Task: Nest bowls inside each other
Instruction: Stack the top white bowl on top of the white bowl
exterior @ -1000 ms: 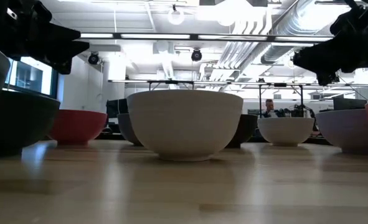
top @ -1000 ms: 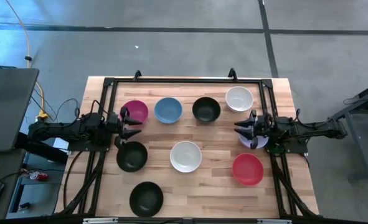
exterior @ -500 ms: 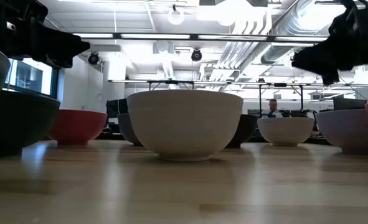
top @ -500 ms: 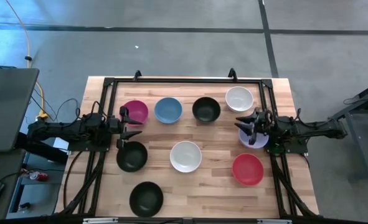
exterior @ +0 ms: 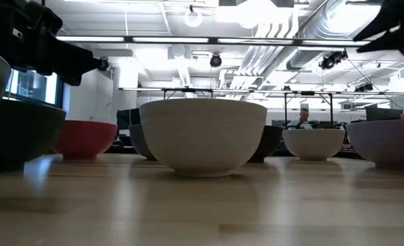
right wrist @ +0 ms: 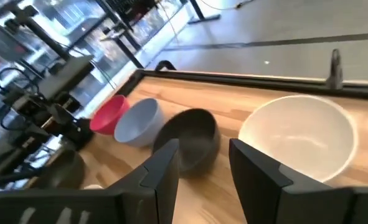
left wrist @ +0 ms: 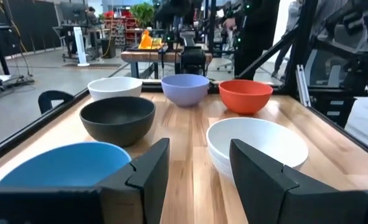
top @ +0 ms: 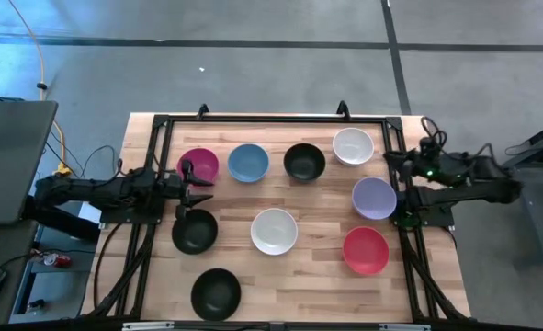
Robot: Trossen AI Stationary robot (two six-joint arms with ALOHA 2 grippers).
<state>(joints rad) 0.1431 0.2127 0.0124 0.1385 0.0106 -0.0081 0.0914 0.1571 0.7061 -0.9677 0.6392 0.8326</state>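
Nine bowls stand apart on their bases on the table. In the far row are magenta, blue, black and white. Nearer are lavender, white, red and two black ones. My left gripper hovers open between the magenta bowl and the black bowl near it, pointing toward the table's right. My right gripper is open at the right rail, beside the far white bowl, above table height.
A black metal frame runs along the table's far edge and both sides. Bare wood lies near the front edge between the lone black bowl and the red one. A laptop sits left of the table.
My right gripper has drawn away from above the lavender bowl, rising and moving toward the table's far right corner, and has turned toward the far white bowl. My left gripper has dipped slightly. No bowl has moved.
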